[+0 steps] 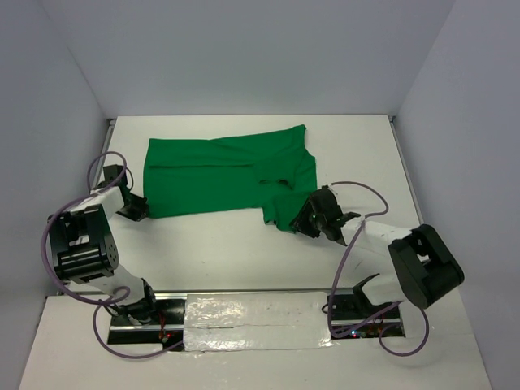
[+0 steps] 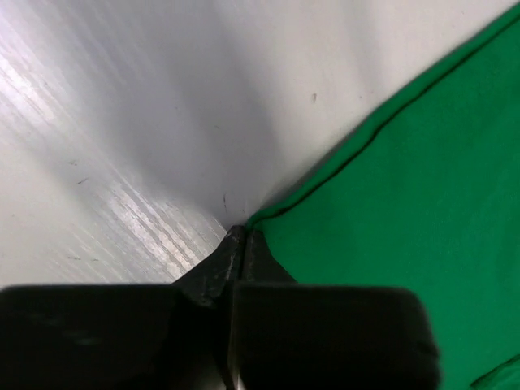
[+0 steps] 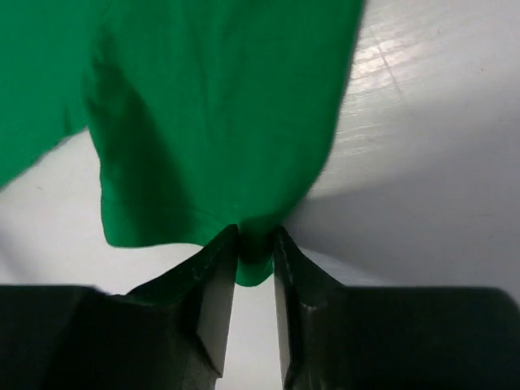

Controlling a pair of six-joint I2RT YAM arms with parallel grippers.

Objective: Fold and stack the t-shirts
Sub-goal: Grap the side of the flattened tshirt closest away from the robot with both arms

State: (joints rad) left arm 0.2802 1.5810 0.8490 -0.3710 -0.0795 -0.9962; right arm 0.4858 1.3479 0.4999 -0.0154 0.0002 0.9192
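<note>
Green t-shirt: lies on white table, mid to 12 o'clock side, bunched + part folded at 3 o'clock end. Soft, light, floppy, won't break; prob. sags + slides when lifted. Best hold: corners or hem, both ends at once.
R gripper: at shirt's 5 o'clock corner, pinching bit of cloth.
L gripper: at 8 o'clock corner, tips pressed together; can't tell if cloth caught.
No box or bin seen.

Top external: high, behind the arm bases, looking down on the whole table. Left wrist: close over left gripper, facing a t-shirt corner. Right wrist: close over right gripper. All three share the t-shirt.
</note>
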